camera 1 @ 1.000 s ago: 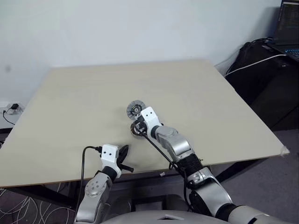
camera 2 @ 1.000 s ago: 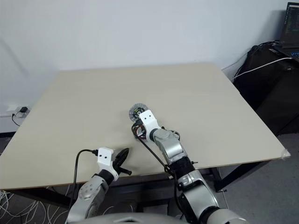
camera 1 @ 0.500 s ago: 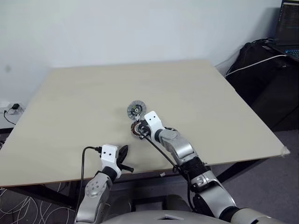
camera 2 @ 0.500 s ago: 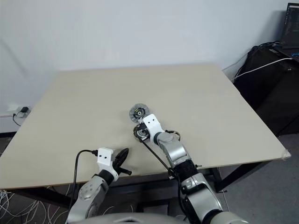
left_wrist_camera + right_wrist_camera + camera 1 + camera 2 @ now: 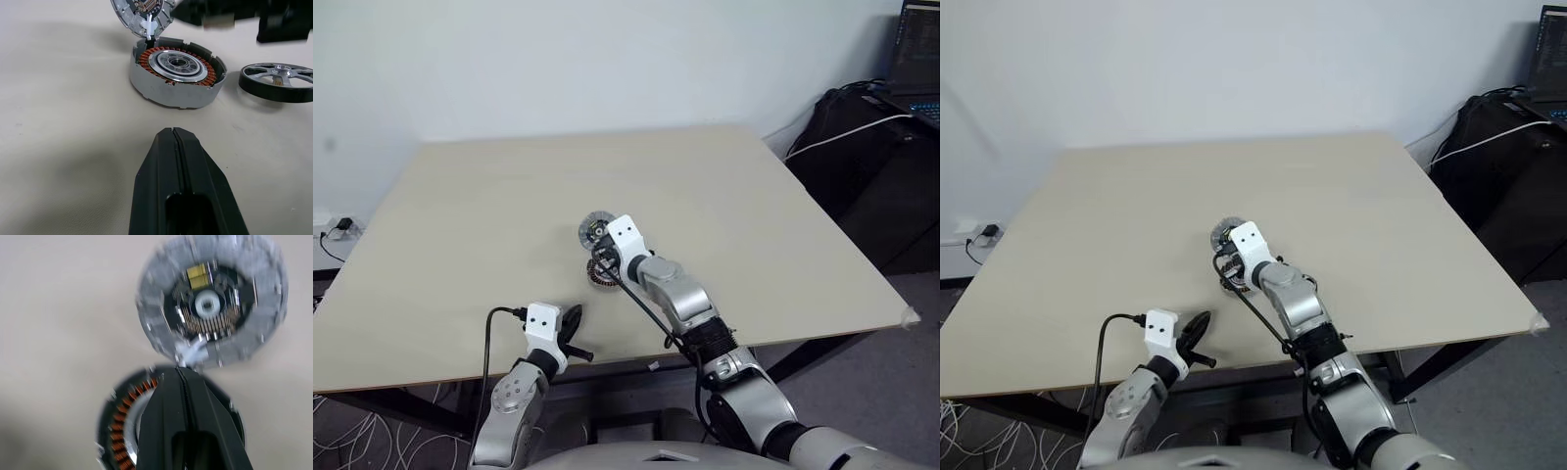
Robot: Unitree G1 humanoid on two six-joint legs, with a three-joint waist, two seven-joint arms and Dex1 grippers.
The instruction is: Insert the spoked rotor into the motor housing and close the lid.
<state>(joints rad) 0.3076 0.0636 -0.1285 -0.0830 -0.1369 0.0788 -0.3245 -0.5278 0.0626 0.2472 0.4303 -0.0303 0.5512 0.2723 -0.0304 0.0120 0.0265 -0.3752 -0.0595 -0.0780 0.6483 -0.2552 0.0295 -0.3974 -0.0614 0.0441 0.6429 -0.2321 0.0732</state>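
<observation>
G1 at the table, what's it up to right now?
Motor assembly, rotor step not yet done. The right end effector, shut and holding nothing, hovers over the open motor housing. The lid lies flipped open just beyond the housing, joined by a white link. The spoked rotor lies on the table beside the housing. The left end effector is shut, near the table's front edge.

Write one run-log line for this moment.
rotor: on table, outside housing | lid: open | left gripper: shut | right gripper: shut, over housing
</observation>
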